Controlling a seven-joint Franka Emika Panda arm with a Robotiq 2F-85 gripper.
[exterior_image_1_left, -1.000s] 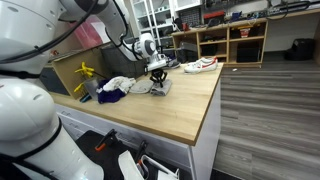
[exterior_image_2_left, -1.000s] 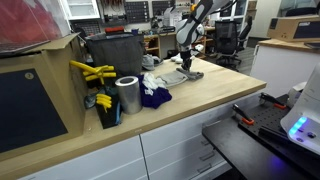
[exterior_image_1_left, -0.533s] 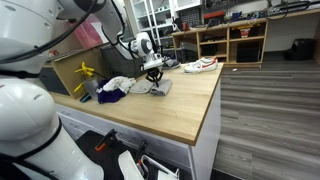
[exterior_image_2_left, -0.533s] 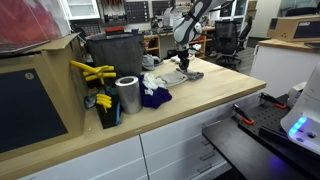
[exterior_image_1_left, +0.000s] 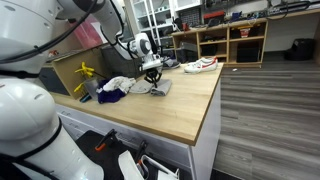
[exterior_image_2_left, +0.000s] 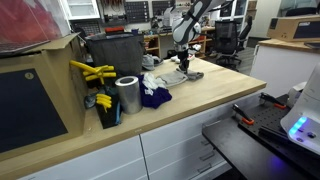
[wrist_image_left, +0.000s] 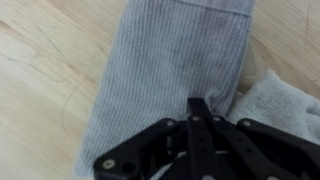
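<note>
Tabletop: A light wooden tabletop (exterior_image_2_left: 215, 105) carries a small heap of laundry toward its far end, seen in both exterior views.
Left end: In an exterior view, yellow items (exterior_image_2_left: 88, 72) sit at the tabletop's left end. A metal cylinder (exterior_image_2_left: 127, 95) stands upright just beside them.
Cloths: A dark blue cloth (exterior_image_2_left: 155, 98) lies crumpled to the right of the metal cylinder. A white cloth (exterior_image_2_left: 151, 82) is bunched just behind it, and the two touch.
Hand: The robot's hand (exterior_image_2_left: 183, 66) points straight down over the right end of the heap. In the wrist view the hand (wrist_image_left: 199, 108) has its fingers pressed tight together.
Grey sock: The grey sock (exterior_image_2_left: 192, 75) lies flat on the wood under the hand, at the right end of the heap and nearer the tabletop's back edge than its front. In the wrist view the ribbed grey sock (wrist_image_left: 165, 60) runs from the top of the picture down toward the lower left, with bare tabletop (wrist_image_left: 40, 80) to its left. The fingertips meet over its lower right part.
Grip: Whether the closed fingertips pinch the fabric or only rest at it cannot be told.
Right of the sock: In the wrist view a grey terry cloth (wrist_image_left: 278, 100) lies against the grey sock's right side.
</note>
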